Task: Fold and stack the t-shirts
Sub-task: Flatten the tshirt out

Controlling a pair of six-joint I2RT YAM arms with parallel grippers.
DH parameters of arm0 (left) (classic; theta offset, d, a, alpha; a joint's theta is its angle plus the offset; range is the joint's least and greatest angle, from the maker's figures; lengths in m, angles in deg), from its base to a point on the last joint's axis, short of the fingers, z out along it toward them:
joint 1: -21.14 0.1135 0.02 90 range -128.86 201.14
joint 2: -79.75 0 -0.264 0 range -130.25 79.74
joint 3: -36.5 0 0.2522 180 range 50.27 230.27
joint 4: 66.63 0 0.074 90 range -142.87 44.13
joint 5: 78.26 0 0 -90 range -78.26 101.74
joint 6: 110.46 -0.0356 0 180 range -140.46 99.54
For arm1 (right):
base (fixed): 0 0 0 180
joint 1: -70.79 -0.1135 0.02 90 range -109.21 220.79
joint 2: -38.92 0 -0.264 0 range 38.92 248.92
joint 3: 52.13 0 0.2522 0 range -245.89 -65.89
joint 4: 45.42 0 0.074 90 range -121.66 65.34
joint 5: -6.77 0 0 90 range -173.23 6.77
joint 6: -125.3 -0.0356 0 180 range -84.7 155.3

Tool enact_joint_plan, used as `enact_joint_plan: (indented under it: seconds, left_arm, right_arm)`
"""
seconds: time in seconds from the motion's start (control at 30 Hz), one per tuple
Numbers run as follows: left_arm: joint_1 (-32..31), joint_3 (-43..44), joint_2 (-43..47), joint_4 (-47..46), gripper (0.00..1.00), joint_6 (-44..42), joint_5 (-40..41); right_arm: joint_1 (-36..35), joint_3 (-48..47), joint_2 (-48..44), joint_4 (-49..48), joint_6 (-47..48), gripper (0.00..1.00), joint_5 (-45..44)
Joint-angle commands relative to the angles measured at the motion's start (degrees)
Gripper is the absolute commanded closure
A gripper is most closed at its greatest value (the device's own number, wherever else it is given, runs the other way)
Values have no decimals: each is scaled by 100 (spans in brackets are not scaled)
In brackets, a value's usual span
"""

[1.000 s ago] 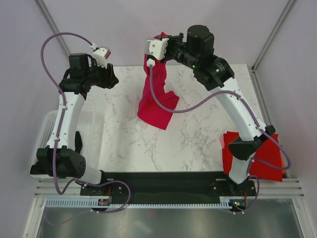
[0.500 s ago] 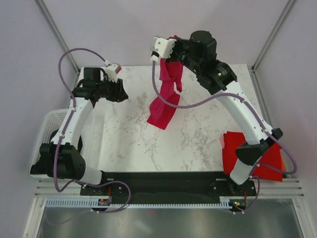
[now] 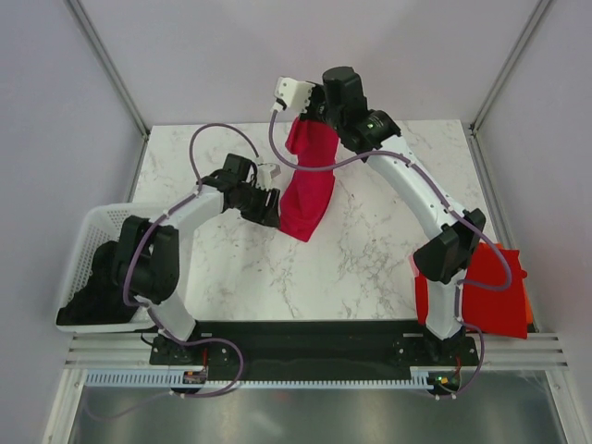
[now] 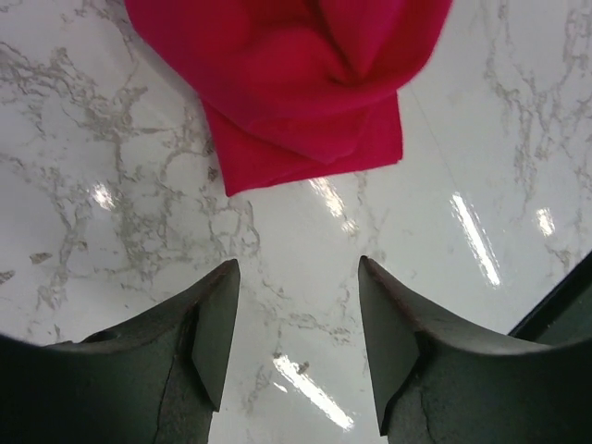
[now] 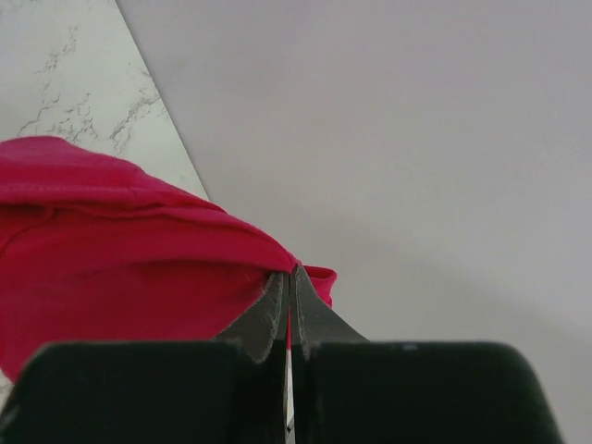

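A crimson-pink t-shirt (image 3: pixel 312 190) hangs bunched over the back middle of the marble table (image 3: pixel 370 259). My right gripper (image 3: pixel 301 116) is shut on its top edge. In the right wrist view the gripper (image 5: pixel 291 275) pinches a fold of the cloth (image 5: pixel 139 240). The shirt's lower end (image 4: pixel 296 92) reaches down to the marble. My left gripper (image 3: pixel 273 208) sits low beside that lower end, on its left. Seen from the left wrist, the gripper (image 4: pixel 298 266) is open and empty, a little short of the cloth. Folded red t-shirts (image 3: pixel 490 296) lie at the table's right edge with an orange one (image 3: pixel 529 310) beneath.
A white basket (image 3: pixel 92 240) stands off the table's left edge, with dark things (image 3: pixel 88 310) at its near end. Grey enclosure walls and metal posts (image 3: pixel 106 65) ring the table. The right arm (image 3: pixel 435 208) arches over the table's right half.
The left arm swung from the back left corner in to the shirt's lower end, and its jaws opened wider. The right gripper shifted the hanging shirt slightly.
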Motion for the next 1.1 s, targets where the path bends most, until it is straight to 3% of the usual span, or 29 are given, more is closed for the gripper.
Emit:
enact_joint_plan:
  seconds: [0.0, 0.23, 0.47, 0.83, 1.07]
  left_arm:
    - [-64, 455, -609, -419, 38, 187, 323]
    - [-64, 1140, -1516, -349, 43, 187, 526]
    - [-64, 1554, -2036, -112, 63, 187, 368]
    - [-64, 1405, -1895, 363, 59, 187, 192]
    - [-64, 1581, -1957, 416, 81, 108, -168]
  right_arm:
    - [9, -512, -150, -370, -233, 100, -282]
    - [114, -476, -203, -387, -206, 100, -327]
    - [246, -424, -203, -379, -294, 100, -309]
    - [493, -617, 105, -387, -549, 100, -168]
    - [528, -696, 193, -387, -628, 100, -133]
